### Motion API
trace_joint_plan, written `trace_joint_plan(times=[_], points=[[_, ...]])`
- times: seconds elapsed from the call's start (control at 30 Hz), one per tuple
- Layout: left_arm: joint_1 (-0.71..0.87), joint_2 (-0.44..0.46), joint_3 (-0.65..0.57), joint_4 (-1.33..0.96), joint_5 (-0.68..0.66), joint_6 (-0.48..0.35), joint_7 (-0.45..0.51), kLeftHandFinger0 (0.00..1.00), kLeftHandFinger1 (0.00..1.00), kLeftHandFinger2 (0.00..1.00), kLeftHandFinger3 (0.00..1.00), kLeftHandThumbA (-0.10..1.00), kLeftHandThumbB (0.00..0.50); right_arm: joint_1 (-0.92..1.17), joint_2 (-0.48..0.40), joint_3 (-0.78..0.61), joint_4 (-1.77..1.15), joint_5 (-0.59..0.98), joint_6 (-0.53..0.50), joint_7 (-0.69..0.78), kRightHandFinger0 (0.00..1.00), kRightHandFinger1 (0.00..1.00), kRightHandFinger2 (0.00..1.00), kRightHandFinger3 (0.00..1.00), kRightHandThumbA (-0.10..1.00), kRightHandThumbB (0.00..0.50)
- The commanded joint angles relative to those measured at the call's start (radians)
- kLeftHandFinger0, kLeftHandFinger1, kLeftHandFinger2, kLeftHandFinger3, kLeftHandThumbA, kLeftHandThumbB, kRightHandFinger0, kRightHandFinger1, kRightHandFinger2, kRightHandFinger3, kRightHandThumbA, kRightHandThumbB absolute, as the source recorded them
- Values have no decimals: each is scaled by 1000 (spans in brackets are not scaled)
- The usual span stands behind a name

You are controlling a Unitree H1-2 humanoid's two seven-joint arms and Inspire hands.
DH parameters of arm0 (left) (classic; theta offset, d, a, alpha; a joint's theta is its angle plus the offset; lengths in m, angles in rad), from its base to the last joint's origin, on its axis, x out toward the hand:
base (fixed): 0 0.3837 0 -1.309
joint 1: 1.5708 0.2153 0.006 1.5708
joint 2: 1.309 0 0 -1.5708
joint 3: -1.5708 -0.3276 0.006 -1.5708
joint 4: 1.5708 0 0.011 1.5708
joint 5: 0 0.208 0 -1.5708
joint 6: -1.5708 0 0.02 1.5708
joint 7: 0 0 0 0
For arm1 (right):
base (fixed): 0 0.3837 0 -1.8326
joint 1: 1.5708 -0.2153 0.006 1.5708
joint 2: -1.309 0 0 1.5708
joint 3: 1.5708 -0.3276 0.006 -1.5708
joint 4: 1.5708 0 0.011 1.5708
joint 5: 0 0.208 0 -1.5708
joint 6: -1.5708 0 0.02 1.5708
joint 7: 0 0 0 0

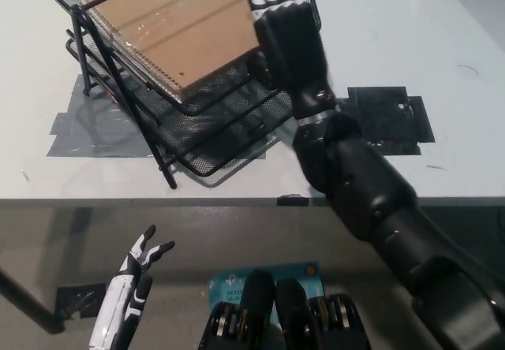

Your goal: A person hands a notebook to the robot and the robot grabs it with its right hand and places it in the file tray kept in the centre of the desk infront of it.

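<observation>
Two hands are in view. The black right hand (286, 31) occupies the upper centre of the frame, its arm entering from the lower right corner and crossing the front edge of the white desk (442, 90). The fingers of this hand are pressed together and curled over the right edge of the spiral notebook (170, 31); whether they clamp the cover or only rest on it cannot be determined, since the palm side is hidden.

The spiral notebook has a brown cover and a wire binding along its lower left edge. It lies tilted in the upper tier of the black mesh file tray (197, 121), at the upper left of the frame, with its lower corner just above the tray's front rim.

The file tray is a stacked unit with wire legs. It stands on the desk over strips of grey tape (87, 133); a second patch of dark tape (390, 117) lies right of the arm.

The white left hand (130, 291) rests at the lower left of the frame, below the desk edge, fingers spread and holding nothing.
</observation>
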Motion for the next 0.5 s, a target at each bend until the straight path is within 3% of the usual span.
trace_joint_plan(times=[0.0,0.07,0.2,0.27,0.3,0.47], points=[[-50,34,-3,-34,2,4,-24,975,911,835,1000,985,298,-141,-505,187,-998,736,649,1418,1000,1000,1000,1000,881,500],[-53,35,-4,-43,-2,19,-29,949,897,835,1000,969,298,-189,-600,193,-1071,865,702,1498,1000,1000,1000,1000,932,500],[-66,36,-3,-39,-3,23,-28,924,881,836,1000,952,316,-254,-726,188,-1145,995,702,1567,1000,1000,1000,1000,1000,499],[-75,40,-3,-28,-1,5,-28,893,874,847,1000,953,299,-283,-780,187,-1166,1054,702,1580,1000,1000,1000,1000,999,500],[-84,43,-4,-28,5,4,-28,870,863,853,1000,941,284,-324,-859,185,-1196,1163,702,1567,1000,1000,1000,1000,904,500],[-97,42,-2,-24,13,15,-24,857,852,851,1000,944,300,-401,-1005,165,-1241,1364,702,1543,1000,1000,1000,1000,819,500]])
